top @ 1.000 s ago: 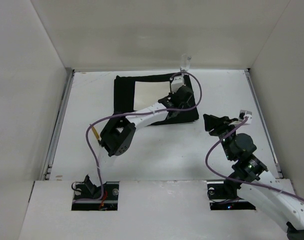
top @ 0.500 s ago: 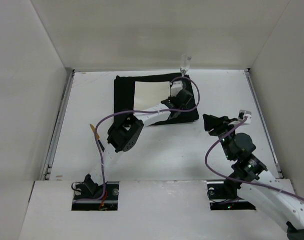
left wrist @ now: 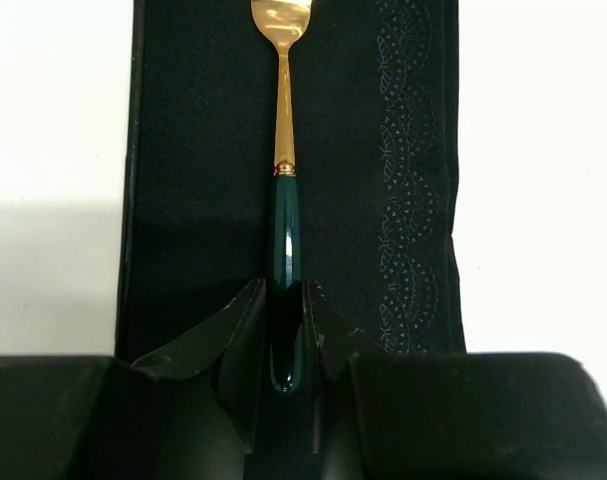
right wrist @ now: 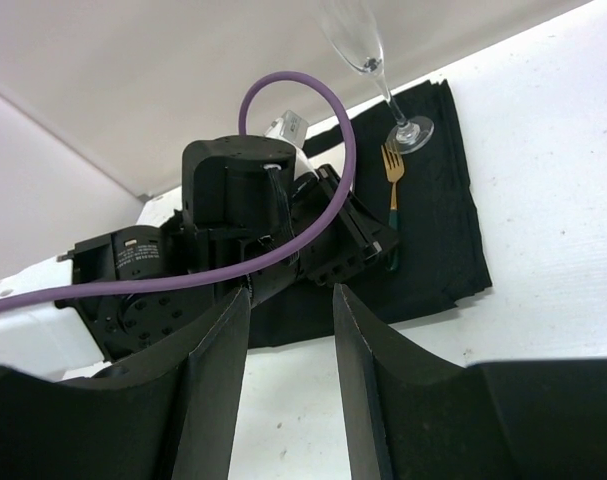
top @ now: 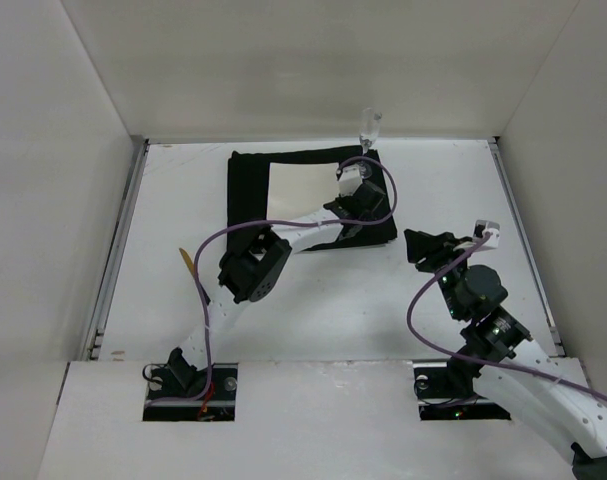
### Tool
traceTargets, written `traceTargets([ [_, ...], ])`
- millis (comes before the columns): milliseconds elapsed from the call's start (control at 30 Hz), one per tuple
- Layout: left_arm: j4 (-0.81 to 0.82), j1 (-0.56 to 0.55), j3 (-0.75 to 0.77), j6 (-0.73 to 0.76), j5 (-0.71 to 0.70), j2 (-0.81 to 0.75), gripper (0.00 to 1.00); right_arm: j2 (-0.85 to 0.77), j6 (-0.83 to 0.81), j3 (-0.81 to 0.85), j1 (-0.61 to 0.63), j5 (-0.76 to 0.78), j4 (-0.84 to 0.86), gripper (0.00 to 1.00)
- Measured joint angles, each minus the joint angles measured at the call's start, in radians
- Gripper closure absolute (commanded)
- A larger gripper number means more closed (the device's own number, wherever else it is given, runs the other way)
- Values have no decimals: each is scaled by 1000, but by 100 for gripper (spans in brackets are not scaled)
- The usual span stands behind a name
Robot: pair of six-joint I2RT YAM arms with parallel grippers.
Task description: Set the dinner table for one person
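The black placemat (top: 248, 190) is lying at the far middle of the white tabletop (top: 173, 200), which is spreading out on every side of it. A white square (top: 298, 185) is sitting on the placemat, leaving a black strip along the placemat's right side. A fork (left wrist: 284, 200) with a gold head and a dark green handle is lying flat along that strip, tines pointing to the placemat's far edge. A clear stemmed glass (right wrist: 358, 40) is standing upright on the placemat's far right corner, just beyond the tines.

The left claw (left wrist: 284, 285) is sitting low over the strip at the near end of the fork, with one finger close on each side of the green handle. Only thin dark slivers are showing between fingers and handle, so it cannot be told whether it is pinching or just flanking the fork. Bare tabletop is showing just past the placemat's right edge, to the right of this claw.

The right claw (right wrist: 290, 292) is hanging over bare tabletop off the placemat's near right corner, well apart from the fork. Its fingers are spread and nothing is sitting between them; it is pointing toward the placemat.
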Motion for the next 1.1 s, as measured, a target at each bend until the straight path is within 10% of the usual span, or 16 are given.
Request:
traceTargets([
  [667, 3, -13, 0, -18, -45, 1, 58, 0, 7, 0, 0, 0, 0, 55],
  [933, 31, -43, -138, 31, -89, -122, 57, -42, 7, -5, 0, 3, 0, 56],
  [1100, 108, -57, -399, 61, -131, -431, 70, -69, 9, -10, 0, 19, 1, 78],
])
